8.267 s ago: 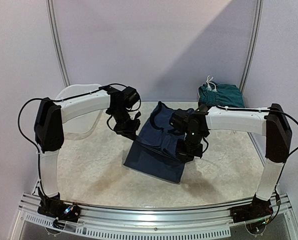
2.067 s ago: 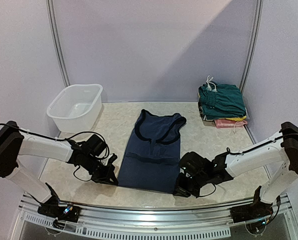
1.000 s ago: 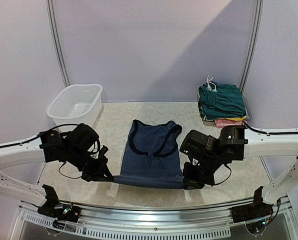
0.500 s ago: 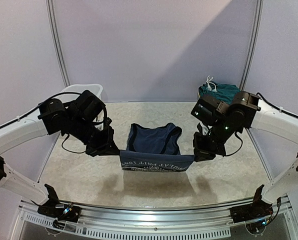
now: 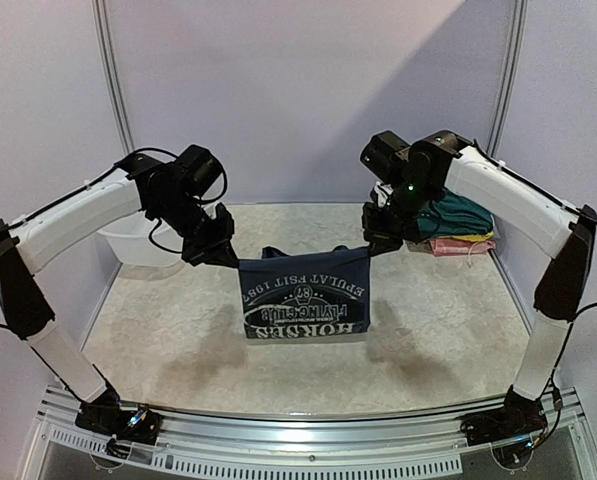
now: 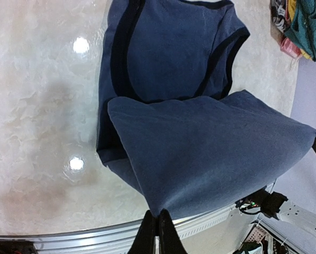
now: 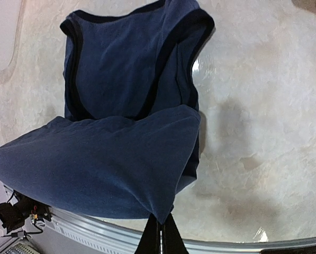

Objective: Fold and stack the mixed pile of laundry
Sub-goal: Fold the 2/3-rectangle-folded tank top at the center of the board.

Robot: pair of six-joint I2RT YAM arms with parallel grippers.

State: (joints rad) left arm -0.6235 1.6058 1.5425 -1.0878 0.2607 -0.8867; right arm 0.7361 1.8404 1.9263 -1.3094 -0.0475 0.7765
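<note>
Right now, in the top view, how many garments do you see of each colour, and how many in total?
Navy shirt: 1
Teal shorts: 1
Yellow garment: 1
Pink garment: 1
Total: 4 visible; the stack on the right may hide more.

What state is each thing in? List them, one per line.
navy shirt: hem lifted and stretched between both grippers, neck end lying on the table.
left gripper: shut on one hem corner.
right gripper: shut on the other hem corner.
teal shorts: folded, at far right.
white tub: upright, mostly hidden.
</note>
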